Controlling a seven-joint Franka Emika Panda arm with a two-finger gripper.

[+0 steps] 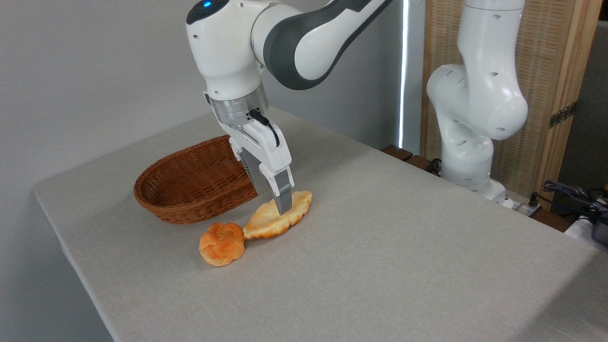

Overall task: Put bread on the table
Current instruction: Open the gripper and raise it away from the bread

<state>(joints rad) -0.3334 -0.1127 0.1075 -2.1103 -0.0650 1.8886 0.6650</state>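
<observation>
The bread (pixel 264 224), a long pale golden braided pastry with pointed ends, lies low against the table (pixel 389 266), just in front of the basket. Its left tip touches or nearly touches the round bun. My gripper (pixel 283 207) comes down from above and is open over the bread's far middle edge. One grey finger shows in front of the pastry; the other shows to its left, near the basket's rim. I cannot tell whether the bread's full weight rests on the cloth.
A brown oval wicker basket (pixel 190 187) stands behind and left of the bread. A round orange knotted bun (pixel 222 243) lies at the bread's left tip. The arm's white base (pixel 468 142) rises past the table's far right edge, with cables (pixel 570 192) beside it.
</observation>
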